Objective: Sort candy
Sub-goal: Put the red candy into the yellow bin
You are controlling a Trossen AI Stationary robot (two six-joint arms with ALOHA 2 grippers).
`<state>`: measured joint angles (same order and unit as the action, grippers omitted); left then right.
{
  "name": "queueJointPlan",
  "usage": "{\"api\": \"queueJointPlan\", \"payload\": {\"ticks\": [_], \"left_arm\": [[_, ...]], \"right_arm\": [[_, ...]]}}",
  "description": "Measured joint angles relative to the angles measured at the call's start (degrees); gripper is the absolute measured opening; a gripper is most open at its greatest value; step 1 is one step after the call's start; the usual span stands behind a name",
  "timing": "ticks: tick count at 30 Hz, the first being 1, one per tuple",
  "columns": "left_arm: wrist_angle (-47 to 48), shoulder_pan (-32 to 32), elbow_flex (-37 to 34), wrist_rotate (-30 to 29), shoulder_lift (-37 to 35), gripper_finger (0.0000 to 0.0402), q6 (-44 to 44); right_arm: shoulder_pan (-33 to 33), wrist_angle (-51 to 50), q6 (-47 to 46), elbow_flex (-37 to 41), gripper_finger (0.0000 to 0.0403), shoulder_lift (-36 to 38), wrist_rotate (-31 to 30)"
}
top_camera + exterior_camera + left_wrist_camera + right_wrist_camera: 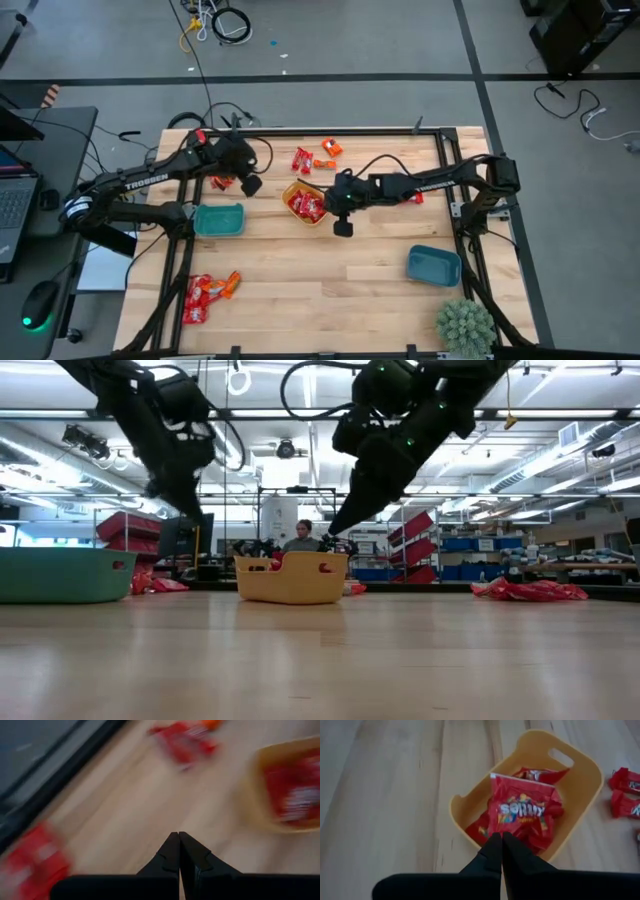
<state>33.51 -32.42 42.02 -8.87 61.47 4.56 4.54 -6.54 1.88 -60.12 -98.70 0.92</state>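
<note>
Right gripper [501, 836] over the yellow bowl [580, 785], fingers pressed together on nothing.
Red candy [522, 810] lies heaped inside the yellow bowl, the top packet face up just beyond the fingertips, apparently not touching them; two more red packets [626, 790] rest on the tabletop [385, 795] beside the bowl. Left gripper [179, 840] hangs above bare wood near the back left of the tabletop, fingers pressed together, holding nothing. From above: loose red and orange candy [313, 156] near the back edge, another small cluster [221, 182] under the left arm, a third pile [207, 291] at the front left corner. Teal bowl [219, 220] left of the yellow bowl; blue bowl [434, 265] at the front right, beside a small green plant [465, 325].
</note>
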Motion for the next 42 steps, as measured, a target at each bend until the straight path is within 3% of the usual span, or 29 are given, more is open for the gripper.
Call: {"api": "queueJointPlan", "payload": {"ticks": [2, 5, 13, 20, 22, 26, 28, 36, 42], "left_arm": [[3.37, -1.64, 0.00, -6.27, 0.11, 0.0000, 2.37], [8.28, -5.51, 0.09, -10.26, 1.27, 0.0000, 6.29], [10.70, -14.76, 0.13, -11.30, 8.81, 0.0000, 8.54], [7.74, -17.49, 0.11, -11.35, 18.64, 0.0000, 6.63], [4.76, -17.46, 0.12, -8.52, 20.40, 0.0000, 4.24], [-0.78, -16.09, 0.13, 6.05, 21.53, 0.0000, 1.82], [-0.41, -14.82, 0.91, 7.56, 21.33, 0.0000, 1.87], [6.88, -14.50, 4.48, -13.05, 20.59, 0.0015, 6.33], [9.10, -14.96, 4.50, -13.06, 20.59, 0.0046, 1.02]], "right_arm": [[-0.55, 1.14, -0.41, 0.76, 0.0000, 0.00, -0.60], [-1.45, 1.29, -0.35, 0.81, 0.0000, 0.00, -1.83], [-2.59, 1.47, 0.34, 0.81, 0.0000, 0.22, -2.90], [-2.61, 1.37, 1.77, 0.81, 0.0000, 0.22, -3.00], [-2.61, 1.32, 2.35, 0.79, 0.0000, 0.22, -3.00], [-2.61, 0.87, 2.63, 0.79, 0.0000, 0.22, -3.03], [-2.61, 0.53, 2.61, 0.79, 0.0000, 0.22, -3.03], [-2.61, -0.46, 2.38, 0.79, 0.0000, 0.22, -3.03], [-2.65, -0.81, 2.20, 0.79, 0.0000, 0.22, -3.03]]}}
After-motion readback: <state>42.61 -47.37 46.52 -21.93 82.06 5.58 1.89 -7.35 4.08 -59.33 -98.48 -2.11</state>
